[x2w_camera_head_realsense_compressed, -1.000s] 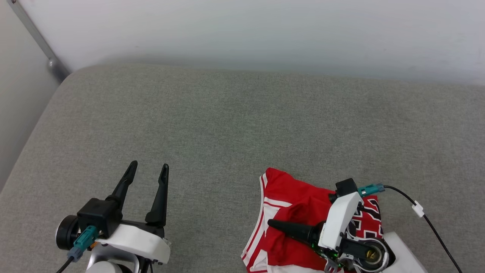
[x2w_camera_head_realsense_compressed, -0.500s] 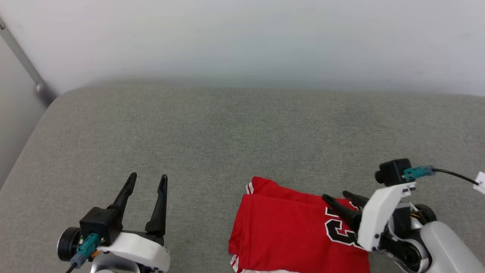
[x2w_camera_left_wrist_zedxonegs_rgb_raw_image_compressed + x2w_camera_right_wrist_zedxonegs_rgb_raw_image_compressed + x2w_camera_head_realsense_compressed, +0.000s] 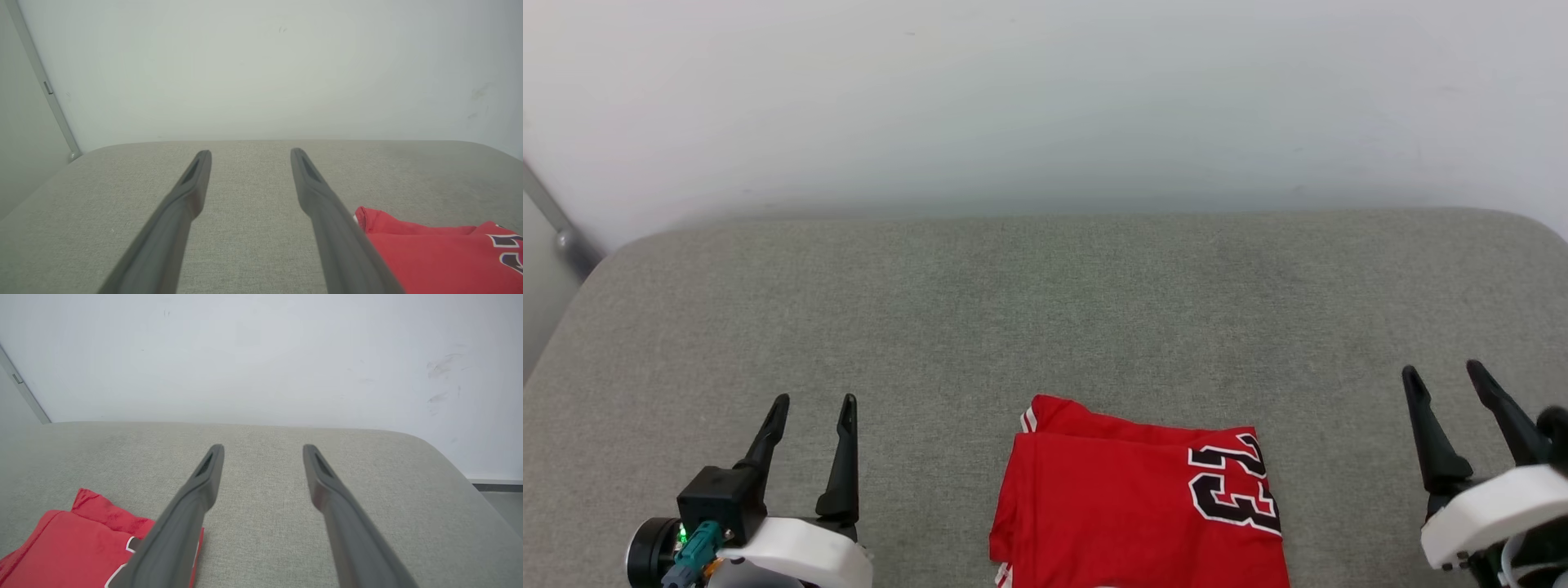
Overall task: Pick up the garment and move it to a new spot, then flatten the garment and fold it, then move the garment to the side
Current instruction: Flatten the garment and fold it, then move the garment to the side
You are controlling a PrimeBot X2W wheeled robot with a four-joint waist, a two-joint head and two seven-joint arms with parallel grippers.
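Garment [image 3: 1131, 510]: lies folded into a compact red rectangle at the near edge of the grey cushion [image 3: 1045, 310], slightly right of centre, and runs off the bottom of the head view. The "23" print [image 3: 1235, 490] faces up at its right end. A bit of striped trim [image 3: 1029, 418] pokes out at the far left corner. Top layer looks smooth, edges roughly square.

Left gripper [image 3: 814, 402]: fingers spread, nothing between them, well to the left of the garment and off the cloth. Right gripper [image 3: 1441, 371]: fingers likewise spread and empty, well apart to the right. Wrist views agree: each shows bare cushion between the fingers, with red cloth off to one side.

Progress (judged): pick-up, flattening and folding appear done. Remaining: move the folded bundle to the side, unless the present spot already counts; cannot tell. Any further grasp should take all layers together, or the fold may open.
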